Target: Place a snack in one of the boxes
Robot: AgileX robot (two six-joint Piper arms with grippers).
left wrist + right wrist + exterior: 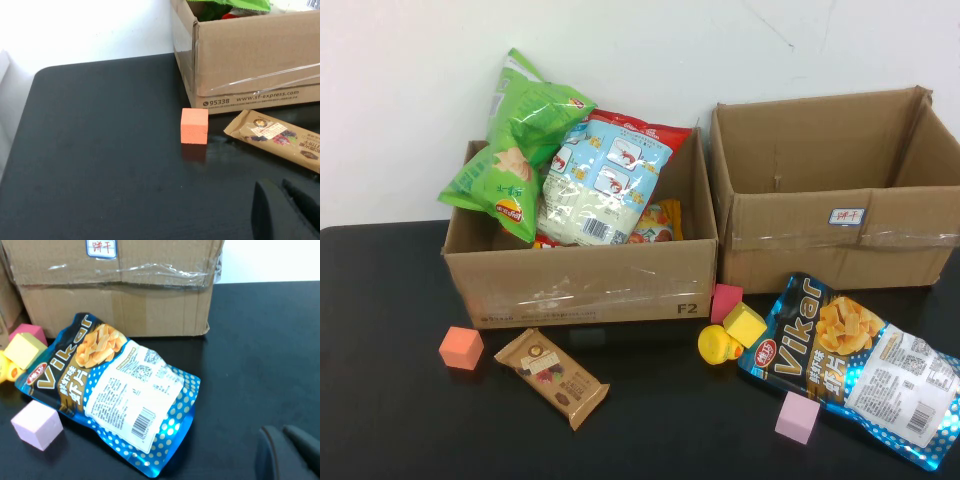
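left box (580, 285) crammed, right box (835, 235) open, blocks (743, 324) between

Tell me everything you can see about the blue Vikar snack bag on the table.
The Vikar bag is a glossy blue foil pouch with white dots, a picture of golden chips and a white label with a barcode. It looks sealed and puffed, lying flat on the black table before the right box. A yellow block sits at its upper corner, a pink block at its lower edge. The right gripper hovers near it; the left gripper is by the brown bar.

An orange cube (461, 347), two pink cubes (797, 417), a yellow cube (744, 324) and a yellow duck (719, 344) lie on the black tabletop (390, 410).
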